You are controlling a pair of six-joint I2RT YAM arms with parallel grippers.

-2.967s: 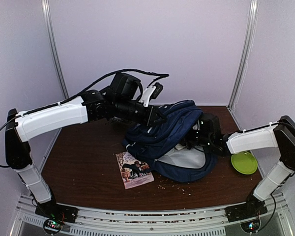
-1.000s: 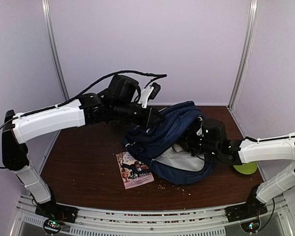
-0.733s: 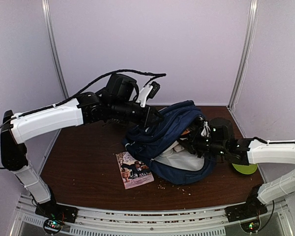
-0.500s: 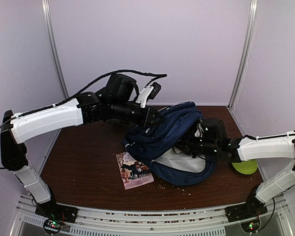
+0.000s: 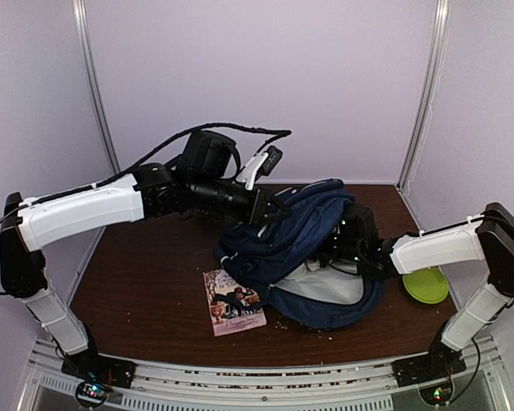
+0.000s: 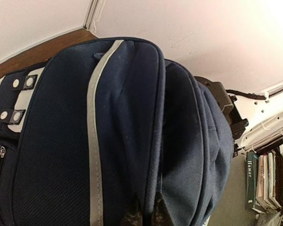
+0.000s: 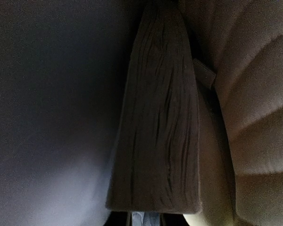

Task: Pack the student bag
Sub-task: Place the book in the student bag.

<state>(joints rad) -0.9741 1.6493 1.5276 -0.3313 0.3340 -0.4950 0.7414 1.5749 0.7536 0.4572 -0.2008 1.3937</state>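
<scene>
Dark brown wood-grain tabletop [image 5: 137, 282], lit softly and evenly, with only faint shadows. Closed in along its left, far and right edges by plain, matte, pale-lilac walls [image 5: 265, 77]. Slim silver uprights [image 5: 94, 86] at both far corners, running up out of view. Ribbed metal rail [image 5: 257, 377] along the near edge. In the left wrist view, off the tabletop: a row of upright books [image 6: 262, 179] beside a grey surface, under a pale wall with bright glare near the top.

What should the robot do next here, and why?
Probably open the right jaws: they are inside the student bag, shut on a brown grained object beside its pale lining, while the left jaws pinch the bag's top, holding it open.
</scene>
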